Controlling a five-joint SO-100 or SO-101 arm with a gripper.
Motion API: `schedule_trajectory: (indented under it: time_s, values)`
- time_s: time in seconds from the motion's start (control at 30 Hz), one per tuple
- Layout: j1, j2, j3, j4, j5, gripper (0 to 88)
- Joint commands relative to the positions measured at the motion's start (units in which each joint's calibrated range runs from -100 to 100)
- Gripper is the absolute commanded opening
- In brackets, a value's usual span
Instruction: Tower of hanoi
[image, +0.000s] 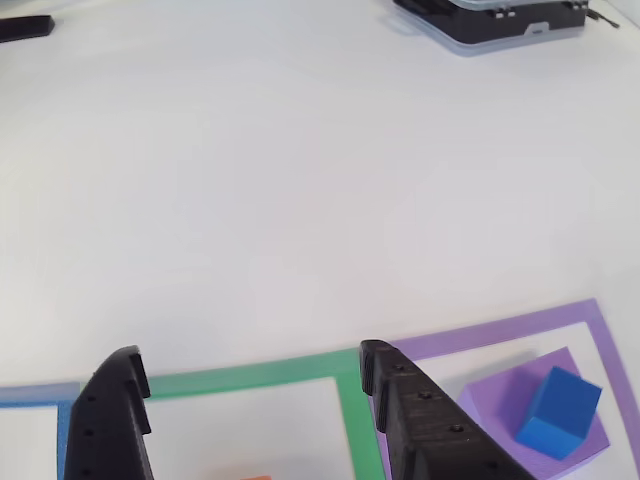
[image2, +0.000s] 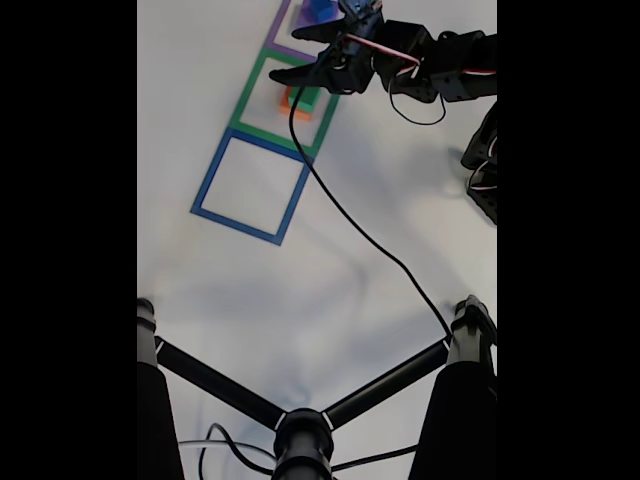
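Two black fingers of the gripper (image: 255, 385) hang spread and empty over the green tape square (image: 352, 395), straddling the orange block (image: 256, 477) directly below, while the blue cube (image: 558, 412) sits on the purple slab (image: 497, 398) to the right.

The smooth white table (image: 300, 180) carries three thin tape square outlines in a row: blue (image2: 250, 190), green (image2: 285, 105), purple (image: 560, 322). A flat purple foam slab (image: 500, 395) lies inside the purple one.

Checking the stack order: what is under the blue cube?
The blue cube sits on the flat purple slab, inside the purple tape square. Whatever lies beneath the slab is covered.
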Motion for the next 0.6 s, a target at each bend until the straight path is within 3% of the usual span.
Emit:
schedule_trajectory:
  time_s: [0.0,0.17,0.4,0.57]
  values:
    - [1.9,-9.2,-13.0,23.3,0.0,16.8]
    - [4.6,-10.8,-30.3,46.8,0.0,0.1]
    - [11.4,-9.9,-52.2,77.2,0.0,0.0]
    - [15.8,-10.7,-52.9,83.7,0.0,0.0]
